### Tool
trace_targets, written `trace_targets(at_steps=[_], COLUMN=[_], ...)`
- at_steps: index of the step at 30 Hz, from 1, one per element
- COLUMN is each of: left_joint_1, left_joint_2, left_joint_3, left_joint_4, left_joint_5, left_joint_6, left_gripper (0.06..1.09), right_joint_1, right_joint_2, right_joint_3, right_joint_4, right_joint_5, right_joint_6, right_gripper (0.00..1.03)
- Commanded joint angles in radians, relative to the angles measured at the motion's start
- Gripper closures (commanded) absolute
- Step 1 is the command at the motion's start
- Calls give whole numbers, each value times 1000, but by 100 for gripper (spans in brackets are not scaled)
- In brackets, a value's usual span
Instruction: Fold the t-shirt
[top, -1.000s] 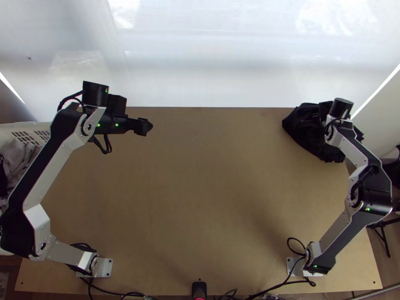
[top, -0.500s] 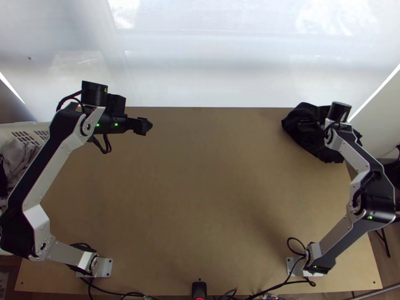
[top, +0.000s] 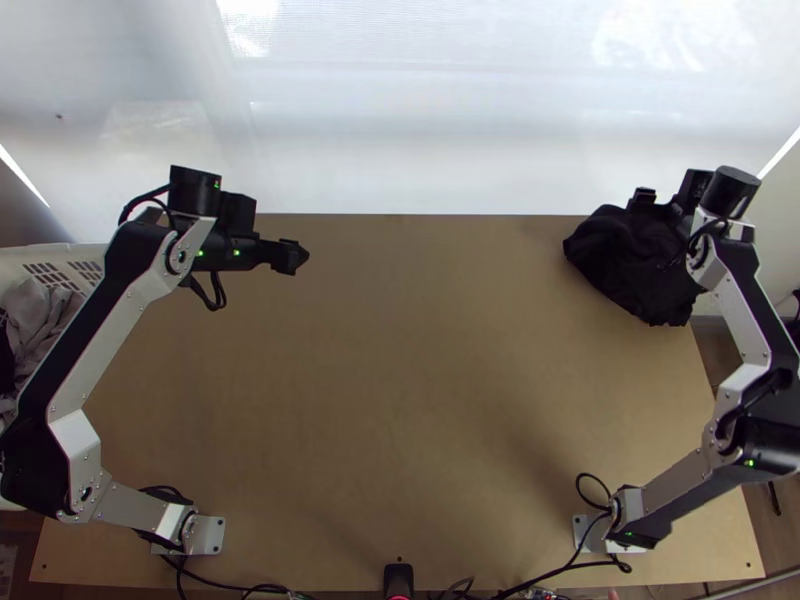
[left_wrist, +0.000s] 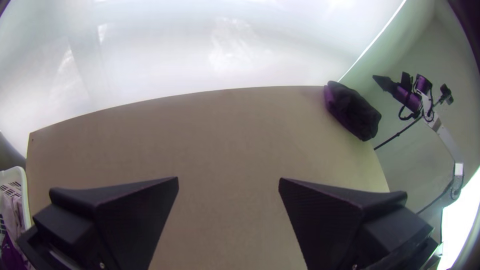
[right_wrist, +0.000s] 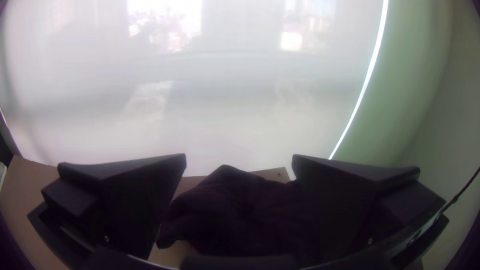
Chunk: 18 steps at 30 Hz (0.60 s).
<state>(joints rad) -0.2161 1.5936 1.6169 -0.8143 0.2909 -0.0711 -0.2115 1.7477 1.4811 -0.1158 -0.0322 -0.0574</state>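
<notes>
T-shirt (top: 622, 268) bunched, right hand (top: 652, 226) aloft near it, left hand (top: 298, 256) well away, both spread wide.

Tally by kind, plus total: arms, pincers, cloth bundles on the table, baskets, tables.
Arms: 2 (left arm, right arm)
Pincers: 2, both open (left pincer, right pincer)
Cloth bundles on the table: 1 (black cloth, bunched)
Baskets: 1 (white basket)
Tables: 1 (wooden table)
Total: 7
</notes>
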Motion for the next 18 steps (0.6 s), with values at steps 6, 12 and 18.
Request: trace_targets(at_steps=[6,12,18], left_joint_1=[21,23,15], left_joint_2=[-32,-55,-78], left_joint_3=[-25,-48,-60], left_joint_4=[0,0,0], left_joint_5=[1,1,-1], left_joint_6=[-4,-6,-6], left_gripper=[11,11,11], right_joint_1=[4,29,34], right_joint_2=[297,326,273], right_joint_3=[70,-73,-139], right_joint_4=[-31,-30,-31], right_joint_5=[-8,-8,-8], right_joint_6=[37,11,-2], right_gripper=[5,5,5])
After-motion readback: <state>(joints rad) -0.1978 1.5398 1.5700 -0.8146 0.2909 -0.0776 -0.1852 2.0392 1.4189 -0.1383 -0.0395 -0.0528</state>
